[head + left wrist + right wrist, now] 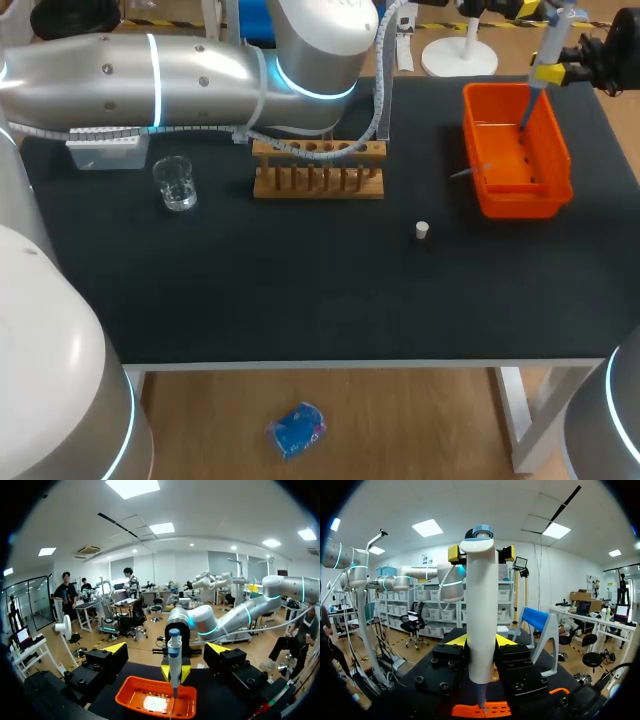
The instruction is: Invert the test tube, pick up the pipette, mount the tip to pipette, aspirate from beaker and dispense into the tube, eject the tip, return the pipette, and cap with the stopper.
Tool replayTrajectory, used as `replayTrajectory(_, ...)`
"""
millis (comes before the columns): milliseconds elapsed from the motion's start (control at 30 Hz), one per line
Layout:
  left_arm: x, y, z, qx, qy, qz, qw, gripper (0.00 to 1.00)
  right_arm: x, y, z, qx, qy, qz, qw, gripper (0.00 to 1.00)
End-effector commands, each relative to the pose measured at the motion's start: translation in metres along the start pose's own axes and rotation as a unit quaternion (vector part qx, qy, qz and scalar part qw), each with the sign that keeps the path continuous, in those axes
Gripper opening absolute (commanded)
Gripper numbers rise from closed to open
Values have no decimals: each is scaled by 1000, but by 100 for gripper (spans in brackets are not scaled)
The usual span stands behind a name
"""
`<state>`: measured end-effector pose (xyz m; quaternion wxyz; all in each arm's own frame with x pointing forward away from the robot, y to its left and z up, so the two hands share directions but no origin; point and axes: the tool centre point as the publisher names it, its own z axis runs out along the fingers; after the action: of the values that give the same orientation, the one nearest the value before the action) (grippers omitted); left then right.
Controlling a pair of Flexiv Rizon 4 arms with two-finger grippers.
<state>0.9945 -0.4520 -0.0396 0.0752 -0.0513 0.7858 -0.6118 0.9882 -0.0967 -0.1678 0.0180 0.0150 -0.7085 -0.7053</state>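
Note:
My right gripper is shut on the blue-and-white pipette and holds it upright over the orange bin, its thin lower end pointing down into the bin. My left gripper faces it from the far side of the bin and is open wide. The pipette stands a little ahead of its fingers, clear of both. The wooden tube rack stands mid-table, the glass beaker to its left, and the small white stopper in front of it to the right.
A white tip box sits at the back left, behind the beaker. My left arm stretches across the back of the table, above the rack. The orange bin fills the back right corner.

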Motion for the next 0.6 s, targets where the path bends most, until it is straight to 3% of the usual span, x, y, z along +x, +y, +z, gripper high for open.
replayTrajectory(33, 0, 0, -3, 0, 0, 1, 1000, 100, 0, 1, -1, 1, 1, 0, 1000, 0)
replayTrajectory(600, 11, 6, -49, 45, -35, 29, 998, 100, 0, 30, 24, -1, 11, -18, 1000, 0)
